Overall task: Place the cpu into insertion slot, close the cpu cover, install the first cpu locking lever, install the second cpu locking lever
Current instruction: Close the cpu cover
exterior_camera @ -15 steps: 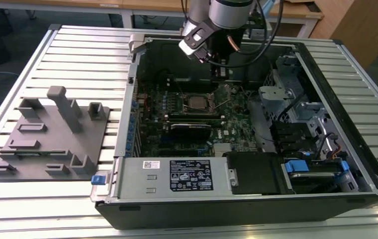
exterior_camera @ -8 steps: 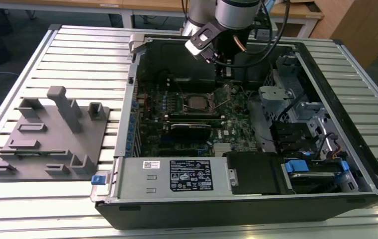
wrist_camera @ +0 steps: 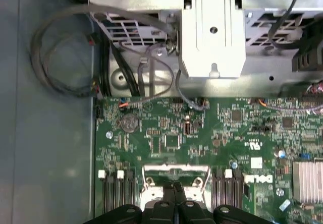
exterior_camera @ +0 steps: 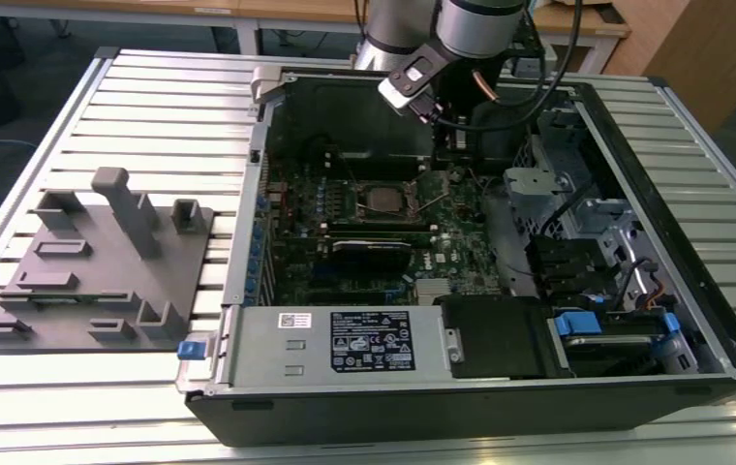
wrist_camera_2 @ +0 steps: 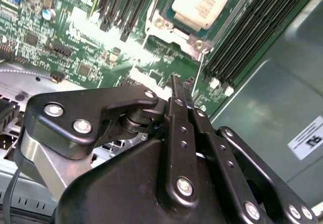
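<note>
Above the green motherboard, the black end effector, pressed together, hangs near the dull-silver square cpu.

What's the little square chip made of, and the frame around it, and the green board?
The cpu top looks like dull, pale grey metal. The cpu cover around it looks like thin shiny metal, since it glints. The motherboard seems glossy green plastic-like board dotted with small parts.

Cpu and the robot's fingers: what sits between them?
In the second wrist view, a strip of green motherboard and the shiny metal frame lie between the fingers and the cpu.
</note>
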You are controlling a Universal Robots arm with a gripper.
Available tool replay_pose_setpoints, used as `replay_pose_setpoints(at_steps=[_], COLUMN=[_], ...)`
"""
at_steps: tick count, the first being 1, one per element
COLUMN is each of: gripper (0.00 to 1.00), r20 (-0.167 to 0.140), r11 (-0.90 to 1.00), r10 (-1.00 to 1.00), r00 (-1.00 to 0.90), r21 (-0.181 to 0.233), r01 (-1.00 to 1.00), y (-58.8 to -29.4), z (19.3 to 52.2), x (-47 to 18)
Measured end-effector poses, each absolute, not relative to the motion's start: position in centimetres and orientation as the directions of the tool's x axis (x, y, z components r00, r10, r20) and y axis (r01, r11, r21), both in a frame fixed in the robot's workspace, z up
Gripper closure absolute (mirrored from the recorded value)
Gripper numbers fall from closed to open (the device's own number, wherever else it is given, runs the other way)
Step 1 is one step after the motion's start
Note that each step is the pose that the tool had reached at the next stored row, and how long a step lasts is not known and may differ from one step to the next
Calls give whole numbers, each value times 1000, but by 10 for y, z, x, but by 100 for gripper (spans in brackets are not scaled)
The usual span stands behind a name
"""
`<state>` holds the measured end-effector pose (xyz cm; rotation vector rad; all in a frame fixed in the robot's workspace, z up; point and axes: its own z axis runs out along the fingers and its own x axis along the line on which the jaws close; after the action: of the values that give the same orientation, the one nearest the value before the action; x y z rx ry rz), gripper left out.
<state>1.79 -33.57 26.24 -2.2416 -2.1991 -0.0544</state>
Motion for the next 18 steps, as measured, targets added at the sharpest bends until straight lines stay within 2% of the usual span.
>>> replay_pose_setpoints(at_steps=[18], gripper=[90], r20=[23], r11=[-19], r10=[1000], r00=[19], r21=[24], r01=[1000], y=[-332], z=[260], x=[47])
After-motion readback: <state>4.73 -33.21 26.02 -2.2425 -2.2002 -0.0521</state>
